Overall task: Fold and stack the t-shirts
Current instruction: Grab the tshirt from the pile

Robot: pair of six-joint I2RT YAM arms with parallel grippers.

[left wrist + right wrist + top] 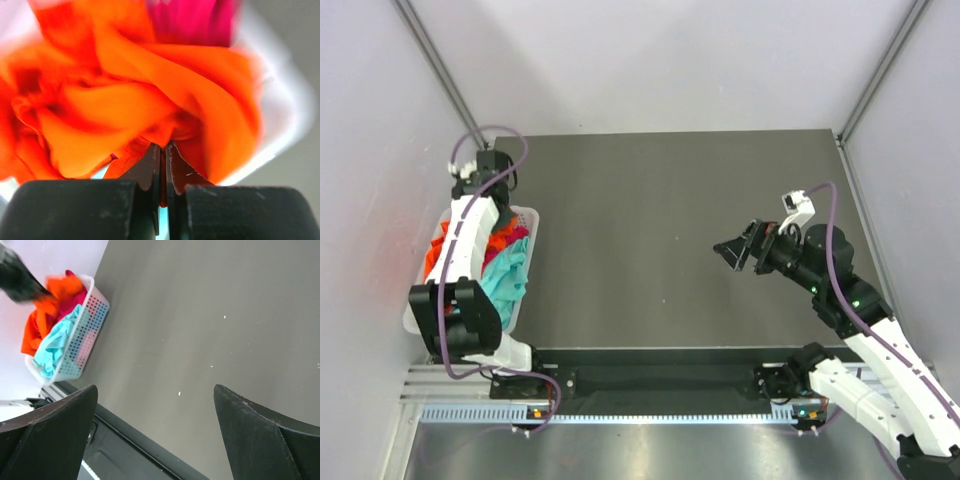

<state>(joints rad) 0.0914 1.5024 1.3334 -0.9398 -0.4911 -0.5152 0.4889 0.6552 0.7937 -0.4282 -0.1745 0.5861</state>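
The t-shirts lie bunched in a white lattice basket (518, 312) at the table's left edge. The orange shirt (504, 240) is on top at the far end, the magenta shirt (521, 233) beside it, and the teal shirt (508, 276) nearer. My left gripper (492, 195) points down into the basket. In the left wrist view it (162, 146) is shut on a fold of the orange shirt (125, 100), with the magenta shirt (190, 20) behind. My right gripper (730, 250) is open and empty above the table's right middle; it also shows in the right wrist view (154, 386).
The right wrist view shows the basket (92, 322) with orange (55, 295), teal (52, 342) and magenta (75, 300) cloth, and pale pink behind the lattice. The dark grey table (650, 230) has white walls on three sides. A black rail (650, 375) runs along the near edge.
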